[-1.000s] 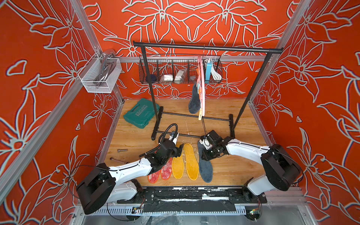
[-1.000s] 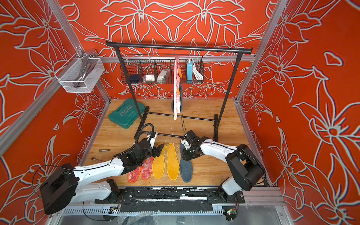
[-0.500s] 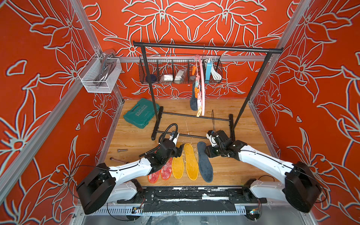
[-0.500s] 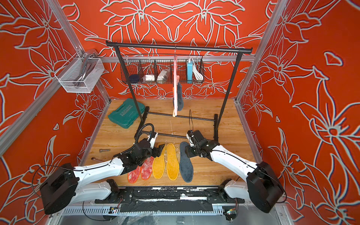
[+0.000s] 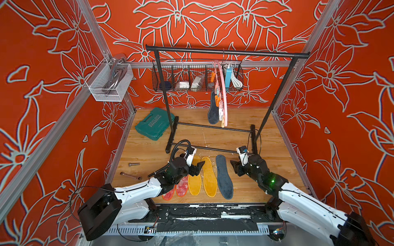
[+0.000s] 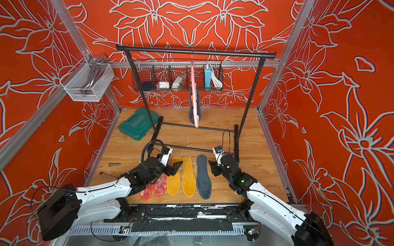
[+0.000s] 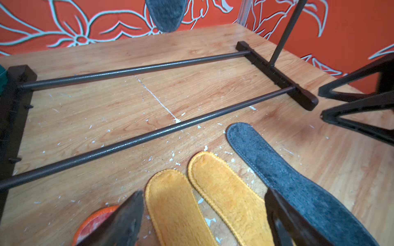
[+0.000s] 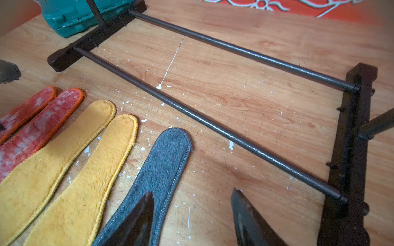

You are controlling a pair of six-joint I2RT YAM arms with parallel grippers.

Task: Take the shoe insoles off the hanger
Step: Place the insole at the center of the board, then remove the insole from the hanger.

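ok so five of the shoe insoles are down on the wooden table (image 5: 213,140), lined up side by side near the front edge: the two red-white ones (image 5: 181,187) on the robot's left, then the two mustard yellow ones (image 5: 210,176), then one dark grey insole (image 5: 223,176) at the right end of the row. The other dark grey one (image 5: 213,110) hangs toe-down from the pink hanger (image 5: 224,93), clipped in among its little coloured pegs (image 5: 217,100). The hanger is hooked on the top bar of the black rack (image 5: 226,52). The left gripper (image 5: 197,168) sits low over the heel ends of the red and yellow insoles with its jaws spread wide and nothing between them. The right gripper (image 5: 235,169) is just beside the grey insole on the table, on its right. Its jaws are apart too and empty, and in the right wrist view one finger overlaps that insole's edge, though I can't tell if it actually touches. There's also a green tool case (image 5: 154,123) lying at the back left by the rack's foot, and a black wire basket (image 5: 197,78) of odds and ends on the back wall
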